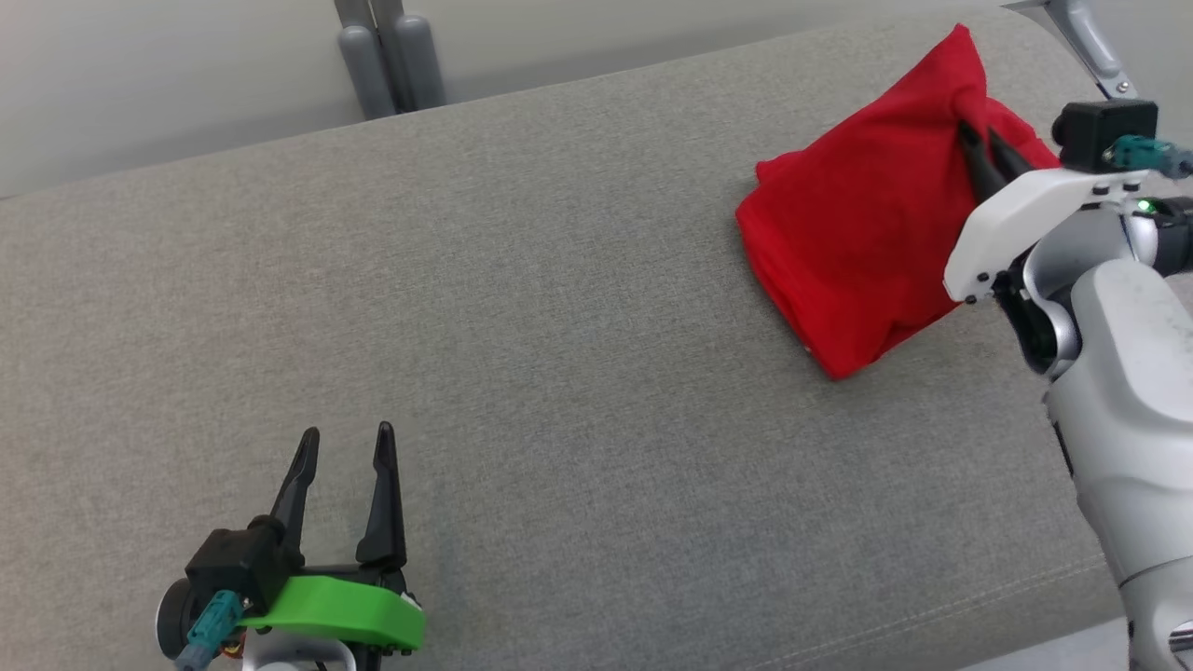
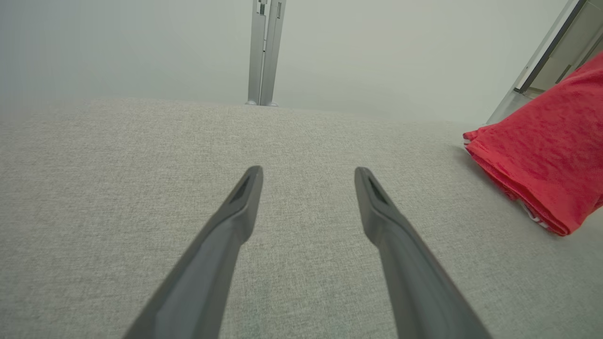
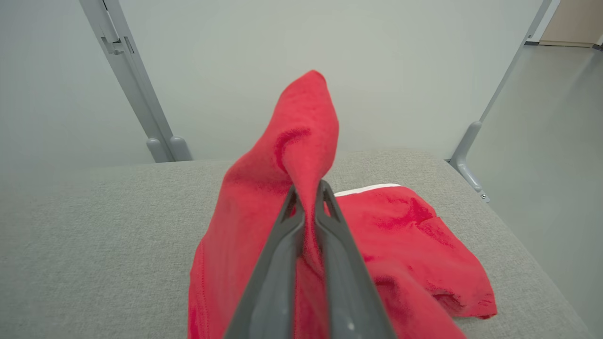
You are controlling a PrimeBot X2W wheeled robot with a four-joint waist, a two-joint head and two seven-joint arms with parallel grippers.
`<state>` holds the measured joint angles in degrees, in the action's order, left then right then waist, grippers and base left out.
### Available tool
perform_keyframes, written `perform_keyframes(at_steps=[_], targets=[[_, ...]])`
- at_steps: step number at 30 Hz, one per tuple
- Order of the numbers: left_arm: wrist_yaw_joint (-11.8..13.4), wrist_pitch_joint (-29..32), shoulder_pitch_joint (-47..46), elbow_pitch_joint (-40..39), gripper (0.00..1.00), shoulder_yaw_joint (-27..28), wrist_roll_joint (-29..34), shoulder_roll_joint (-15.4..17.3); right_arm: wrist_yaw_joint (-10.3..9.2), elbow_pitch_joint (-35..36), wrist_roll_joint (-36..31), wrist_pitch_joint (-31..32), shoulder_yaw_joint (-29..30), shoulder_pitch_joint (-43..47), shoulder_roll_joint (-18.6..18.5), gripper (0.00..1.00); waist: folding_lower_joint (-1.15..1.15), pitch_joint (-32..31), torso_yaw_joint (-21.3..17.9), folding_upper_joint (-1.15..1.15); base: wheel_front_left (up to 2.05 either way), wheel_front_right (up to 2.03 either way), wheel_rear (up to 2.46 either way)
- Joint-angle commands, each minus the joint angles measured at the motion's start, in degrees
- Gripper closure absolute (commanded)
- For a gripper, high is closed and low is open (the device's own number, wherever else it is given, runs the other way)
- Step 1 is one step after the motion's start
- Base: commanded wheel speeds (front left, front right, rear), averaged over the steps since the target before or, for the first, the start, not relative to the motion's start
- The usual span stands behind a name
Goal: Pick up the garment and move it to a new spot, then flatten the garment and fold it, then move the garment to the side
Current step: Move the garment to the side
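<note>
Right gripper [image 3: 308, 189] pinches a raised fold of the red garment [image 1: 857, 233]; left gripper [image 1: 347, 431] gapes, well apart.

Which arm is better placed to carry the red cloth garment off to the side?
Right. The right hand is shut on a raised fold of the red cloth garment; the left hand hangs open over the grey fabric surface, far from it.

No writing, brand, number or sign could be read anywhere. The red garment [image 1: 867, 214] bore no legible print, the white strip [image 3: 367, 189] at its edge was blank as far as could be seen, and the grey fabric surface [image 1: 559, 326] was unmarked.
</note>
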<state>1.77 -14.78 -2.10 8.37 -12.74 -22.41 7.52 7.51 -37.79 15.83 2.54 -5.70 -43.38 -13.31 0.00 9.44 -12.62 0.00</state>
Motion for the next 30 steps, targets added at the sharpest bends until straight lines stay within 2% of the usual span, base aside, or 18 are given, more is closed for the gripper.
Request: perform_keyframes(at_steps=[1,8,18,25,30], targets=[[-0.09,-0.4,-1.06,0.08,0.0,0.16,-0.12,-0.09,-0.04,-0.99,-0.97,0.21,-0.17,-1.91,-1.23,1.0,0.0,0.43,2.2,0.0,0.0,0.0,0.0],[-0.67,-0.38,-1.88,0.06,0.0,-0.17,0.4,-0.24,-0.04,-6.77,-3.36,2.23,-1.1,-7.63,-7.12,1.0,0.0,2.01,5.57,0.0,0.0,0.0,0.0],[-1.16,-0.11,-3.24,-1.01,0.0,-1.67,1.67,0.34,-0.05,-11.99,-7.73,3.54,-1.87,-12.19,-18.0,1.0,0.0,6.13,10.81,0.0,0.0,0.0,0.0],[-1.44,1.08,-4.09,-2.6,0.0,-2.9,2.73,1.29,-0.06,-16.49,-12.93,2.75,2.11,-13.45,-24.69,1.0,0.0,9.64,13.89,0.0,0.0,0.0,0.0],[-1.42,2.01,-4.43,-4.04,0.0,-3.51,3.32,1.95,-0.05,-18.48,-19.28,1.73,6.87,-13.3,-26.78,1.0,0.0,11.65,14.99,0.0,0.0,0.0,0.0]])
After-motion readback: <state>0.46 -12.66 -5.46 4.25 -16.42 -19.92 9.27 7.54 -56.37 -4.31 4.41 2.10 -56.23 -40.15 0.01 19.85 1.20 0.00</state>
